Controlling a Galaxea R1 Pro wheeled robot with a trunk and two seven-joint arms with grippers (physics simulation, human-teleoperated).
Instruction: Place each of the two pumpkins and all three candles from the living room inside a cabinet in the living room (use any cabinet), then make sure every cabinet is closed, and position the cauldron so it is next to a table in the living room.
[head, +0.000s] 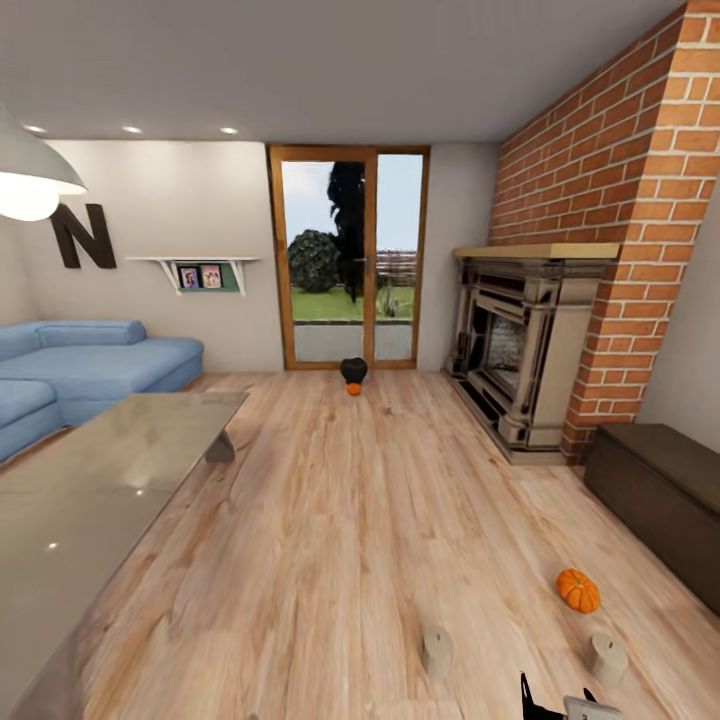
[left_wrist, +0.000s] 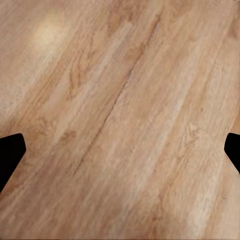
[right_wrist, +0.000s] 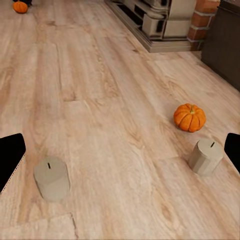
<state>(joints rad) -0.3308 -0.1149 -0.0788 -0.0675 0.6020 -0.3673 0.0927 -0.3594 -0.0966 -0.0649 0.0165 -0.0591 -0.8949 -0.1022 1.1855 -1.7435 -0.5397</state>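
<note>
Little was judged done: one pumpkin (head: 578, 590) and two candles (head: 436, 650) lay on the floor near the cabinet (head: 660, 500); cauldron (head: 353, 370) by the door (second pumpkin (head: 354, 389) beside it), well apart from the surface (head: 90, 480); both pincers were spread, empty

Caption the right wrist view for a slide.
Open fingers above wooden floor: near pumpkin just behind the right one of two upright candles; fireplace beyond.

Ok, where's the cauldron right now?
In the head view the cauldron stands on the floor at the far end of the room, before the glass door, with a pumpkin right in front of it.
</note>
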